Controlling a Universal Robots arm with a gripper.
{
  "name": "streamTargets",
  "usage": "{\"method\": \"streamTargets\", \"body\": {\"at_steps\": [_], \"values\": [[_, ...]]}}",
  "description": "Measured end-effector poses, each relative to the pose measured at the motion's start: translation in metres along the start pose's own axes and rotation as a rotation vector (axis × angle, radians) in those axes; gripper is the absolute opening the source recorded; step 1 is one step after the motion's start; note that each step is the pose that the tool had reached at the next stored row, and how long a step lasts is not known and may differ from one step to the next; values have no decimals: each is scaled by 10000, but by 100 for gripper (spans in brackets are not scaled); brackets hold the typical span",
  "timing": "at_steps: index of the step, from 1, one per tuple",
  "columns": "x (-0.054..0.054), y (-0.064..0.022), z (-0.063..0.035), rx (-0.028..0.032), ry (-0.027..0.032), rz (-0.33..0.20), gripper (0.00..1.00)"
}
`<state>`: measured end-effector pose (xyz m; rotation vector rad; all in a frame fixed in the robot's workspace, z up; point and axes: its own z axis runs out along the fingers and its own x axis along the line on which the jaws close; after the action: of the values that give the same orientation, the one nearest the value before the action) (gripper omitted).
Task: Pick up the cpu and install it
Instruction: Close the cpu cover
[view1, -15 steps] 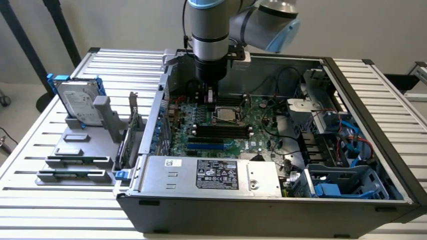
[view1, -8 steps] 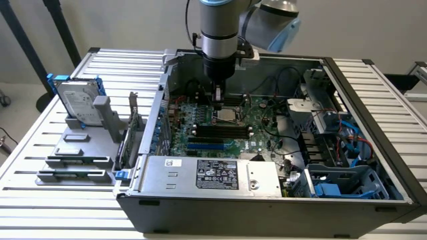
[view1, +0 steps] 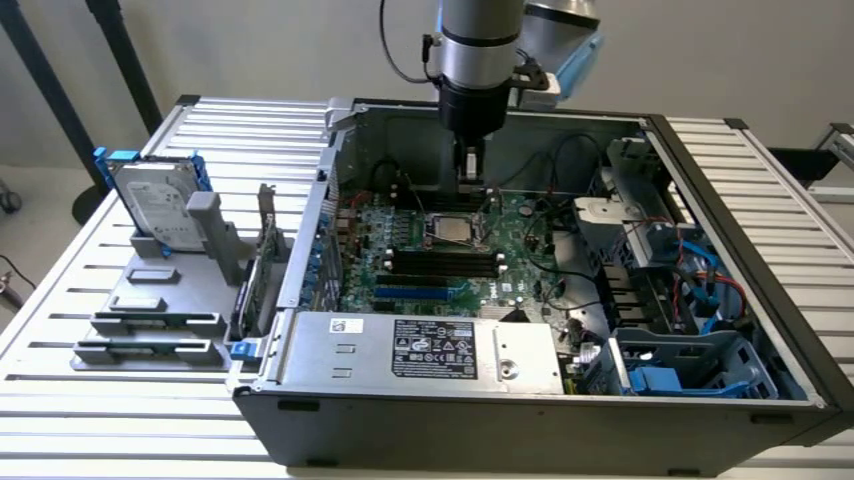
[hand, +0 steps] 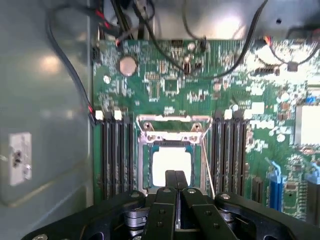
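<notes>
The cpu (view1: 454, 228) lies flat in the motherboard socket inside the open computer case (view1: 747, 230), silvery top up. In the wrist view the cpu (hand: 171, 162) sits in the socket frame, with the metal retention plate (hand: 172, 127) hinged open beyond it. My gripper (view1: 467, 172) hangs on the arm just above and slightly behind the socket, clear of the chip. In the wrist view my gripper (hand: 175, 176) has its two black fingers pressed together with nothing between them, their tips over the near edge of the cpu.
Dark memory slots (hand: 116, 155) flank the socket on both sides. Black cables (hand: 70, 70) run along the case wall. A hard drive in a blue frame (view1: 154, 205) stands on a grey fixture at the exterior view's left. The power supply (view1: 427, 350) fills the case front.
</notes>
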<state>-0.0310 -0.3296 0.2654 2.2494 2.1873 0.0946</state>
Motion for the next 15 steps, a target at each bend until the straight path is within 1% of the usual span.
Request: {"method": "streamTargets", "body": {"at_steps": [4,7,11,14,15], "values": [[12,192,-155,48,22,2,11],[18,330,-219,77,35,5,11],[23,512,-228,86,59,6,11],[21,650,-223,89,61,5,11],[18,683,-220,90,60,5,11]]}}
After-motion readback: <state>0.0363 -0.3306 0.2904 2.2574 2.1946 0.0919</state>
